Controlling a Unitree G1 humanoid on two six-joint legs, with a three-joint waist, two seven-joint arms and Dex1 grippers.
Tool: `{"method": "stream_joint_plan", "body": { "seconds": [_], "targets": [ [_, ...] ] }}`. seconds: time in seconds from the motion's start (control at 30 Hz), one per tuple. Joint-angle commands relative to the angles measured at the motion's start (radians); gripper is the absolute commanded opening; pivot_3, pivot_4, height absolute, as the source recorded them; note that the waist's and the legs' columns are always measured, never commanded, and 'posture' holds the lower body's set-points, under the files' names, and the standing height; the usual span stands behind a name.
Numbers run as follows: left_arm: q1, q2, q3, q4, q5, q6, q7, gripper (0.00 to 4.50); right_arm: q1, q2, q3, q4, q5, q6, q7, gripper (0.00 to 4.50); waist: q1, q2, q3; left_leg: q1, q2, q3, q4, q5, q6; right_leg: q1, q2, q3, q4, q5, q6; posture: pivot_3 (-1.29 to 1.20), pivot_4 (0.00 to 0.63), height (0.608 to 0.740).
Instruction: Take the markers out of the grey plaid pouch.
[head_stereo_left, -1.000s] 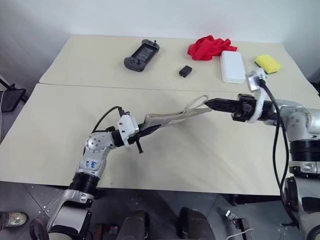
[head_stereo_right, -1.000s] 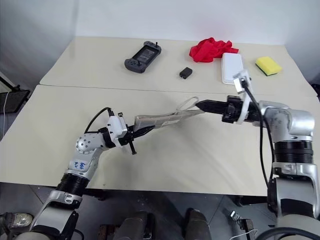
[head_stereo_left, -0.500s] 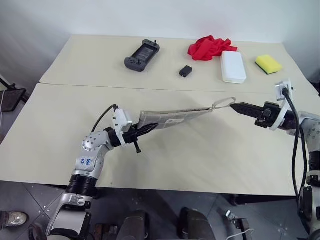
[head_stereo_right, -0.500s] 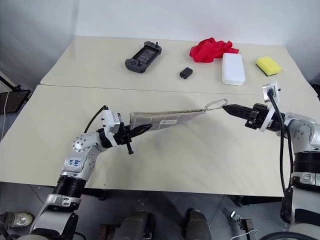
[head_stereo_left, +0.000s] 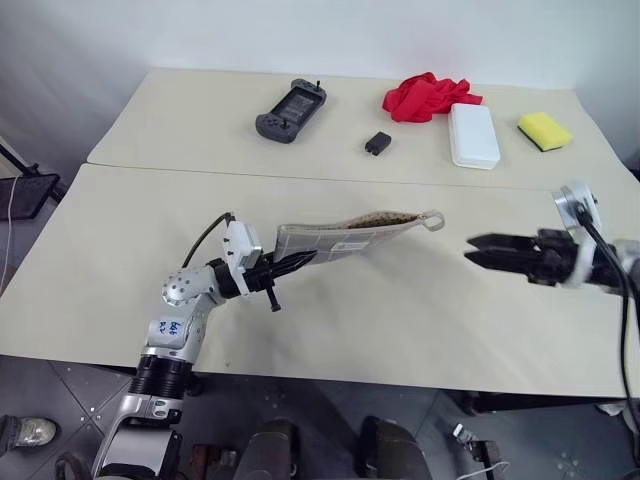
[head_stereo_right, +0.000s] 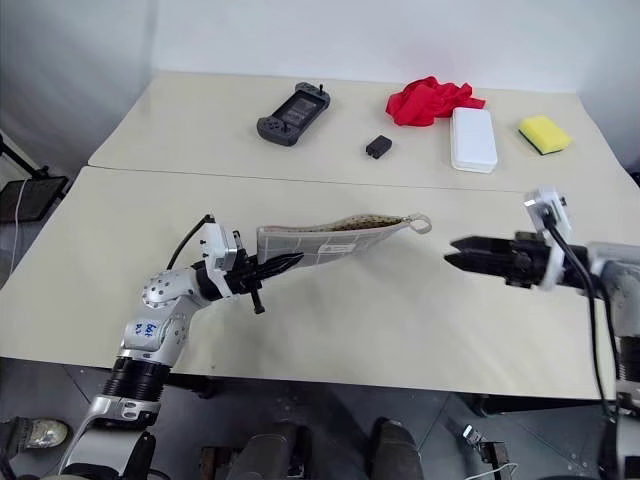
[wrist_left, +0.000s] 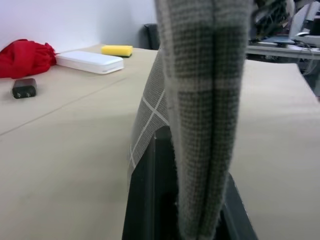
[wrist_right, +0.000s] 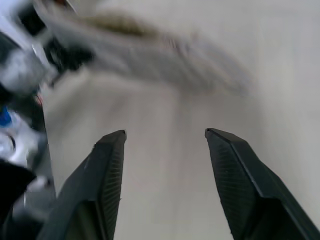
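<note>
Holding grey plaid pouch (head_stereo_left: 345, 235) aloft, pinched by left gripper (head_stereo_left: 300, 262).
Right gripper (head_stereo_left: 470, 250) spread, empty, well apart from pouch loop.

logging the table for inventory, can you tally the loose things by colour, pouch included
grey: 1, the grey plaid pouch held up by the left gripper
red: 1, the red cloth
yellow: 1, the yellow sponge
white: 1, the white box
black or dark: 2, the game controller and the small black block
total: 6
</note>
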Motion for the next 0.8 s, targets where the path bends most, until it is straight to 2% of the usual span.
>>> {"method": "stream_joint_plan", "body": {
  "seconds": [0.03,0.17,0.27,0.47,0.63,0.8],
  "targets": [
    [-0.006,-0.006,-0.006,-0.021,-0.019,-0.009,-0.040,0.00,-0.006,-0.056,-0.053,0.063,-0.041,-0.117,0.028,2.47,-0.006,0.000,0.000,0.000,0.000,0.000,0.000,0.000,0.000,0.000,0.000,0.000,0.000,0.000,0.000,0.00,0.150,0.740],
    [-0.012,-0.035,-0.038,-0.023,-0.030,0.003,-0.099,0.00,-0.148,-0.072,-0.048,0.015,0.008,-0.069,0.031,2.47,-0.020,0.004,0.000,0.001,0.001,0.000,0.000,0.000,0.000,0.000,0.000,0.001,0.000,0.000,0.000,0.00,0.150,0.740],
    [-0.017,-0.065,-0.057,-0.016,-0.027,0.007,-0.118,0.00,-0.228,-0.048,-0.002,-0.043,0.015,-0.043,0.034,1.95,-0.020,0.005,0.000,0.002,0.002,0.000,-0.001,0.000,0.000,-0.001,0.001,0.001,0.000,0.000,0.000,0.00,0.150,0.740],
    [-0.044,-0.113,-0.075,0.013,-0.014,0.023,-0.113,0.00,-0.319,0.005,0.154,-0.171,-0.042,-0.068,0.047,0.03,-0.007,0.004,0.000,0.001,0.002,0.000,0.000,0.000,0.000,0.000,0.000,0.001,0.000,0.001,0.000,0.00,0.150,0.740],
    [-0.036,-0.118,-0.059,0.059,0.014,-0.026,-0.102,0.00,-0.336,0.058,0.284,-0.248,-0.133,-0.192,0.079,0.01,-0.008,0.004,0.000,0.000,0.000,0.000,0.001,0.000,0.000,-0.001,0.000,0.000,0.000,0.001,0.000,0.00,0.150,0.740],
    [-0.020,-0.116,-0.072,0.090,0.033,-0.051,-0.110,0.00,-0.392,0.124,0.357,-0.252,-0.160,-0.167,0.074,0.01,-0.011,0.004,0.000,0.000,0.001,0.000,0.001,0.000,0.000,-0.001,0.000,0.000,0.000,0.001,0.000,0.00,0.150,0.740]
  ]
}}
